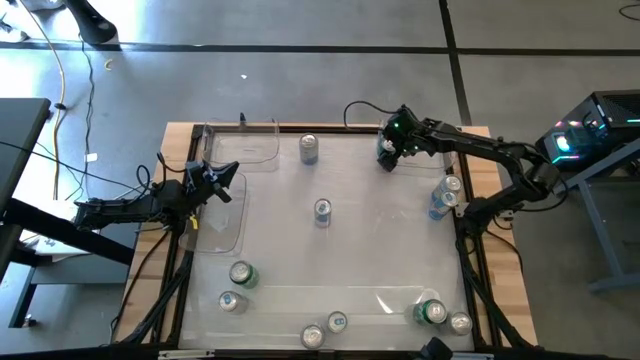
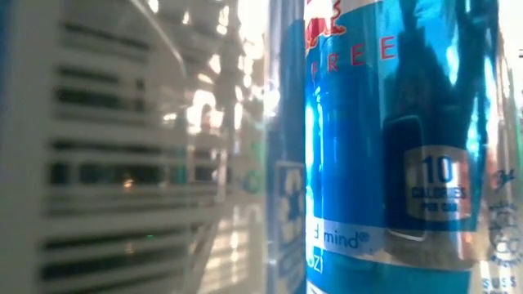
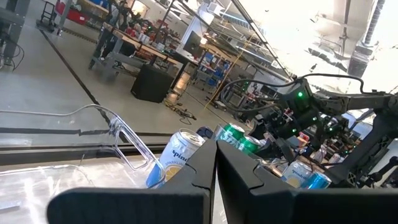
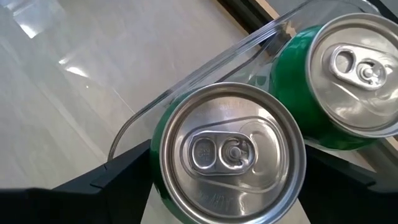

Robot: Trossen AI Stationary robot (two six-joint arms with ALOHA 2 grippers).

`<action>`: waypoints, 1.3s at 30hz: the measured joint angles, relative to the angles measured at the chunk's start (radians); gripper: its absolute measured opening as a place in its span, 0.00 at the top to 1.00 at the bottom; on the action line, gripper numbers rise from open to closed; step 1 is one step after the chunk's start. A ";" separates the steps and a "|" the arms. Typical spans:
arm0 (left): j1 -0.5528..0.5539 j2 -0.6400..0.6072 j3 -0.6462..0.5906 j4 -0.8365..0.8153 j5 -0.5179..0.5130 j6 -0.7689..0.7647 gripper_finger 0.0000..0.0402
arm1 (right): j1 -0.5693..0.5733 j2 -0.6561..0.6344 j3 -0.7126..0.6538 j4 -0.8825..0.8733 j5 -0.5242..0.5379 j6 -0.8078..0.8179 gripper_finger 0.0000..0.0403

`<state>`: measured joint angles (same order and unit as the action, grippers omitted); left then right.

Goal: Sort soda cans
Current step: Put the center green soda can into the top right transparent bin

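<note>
Green can (image 4: 233, 155), silver top upward, stands between the two dark fingers (image 4: 106, 180) of the right hand (image 1: 389, 152) at the far right of the counter (image 1: 505, 300); the fingers are spread wide on either side of its body, and whether they press it cannot be told. A second green can (image 4: 348, 81) stands just beside the first, inside the rim of a clear plastic tray (image 4: 205, 74). Left hand (image 1: 215, 180), fingers closed together and holding nothing, hovers over another clear tray (image 1: 225, 225) at the counter's left side. Remaining cans are scattered: one at the far edge (image 1: 309, 148), one near the centre (image 1: 322, 211), two at the right edge (image 1: 447, 196), and a loose group along the near edge (image 1: 240, 274). A blue can (image 2: 392, 147) fills the low view.
</note>
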<state>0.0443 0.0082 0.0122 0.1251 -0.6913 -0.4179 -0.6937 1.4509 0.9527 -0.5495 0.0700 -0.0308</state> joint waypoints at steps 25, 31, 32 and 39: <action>0.000 0.000 0.000 0.000 0.000 -0.043 0.98 | 0.000 0.000 0.000 -0.021 0.005 -0.023 0.18; 0.000 0.000 0.000 0.002 0.000 -0.057 0.98 | 0.001 0.000 -0.001 -0.018 0.018 -0.030 0.18; 0.000 0.000 0.000 0.002 0.000 -0.070 0.98 | 0.001 0.000 -0.002 -0.012 0.022 -0.030 0.18; 0.000 0.000 0.000 0.003 0.000 -0.113 0.98 | 0.001 0.002 -0.004 0.034 0.028 -0.108 0.18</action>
<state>0.0444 0.0082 0.0122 0.1284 -0.6912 -0.5308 -0.6926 1.4532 0.9485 -0.5154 0.0980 -0.1391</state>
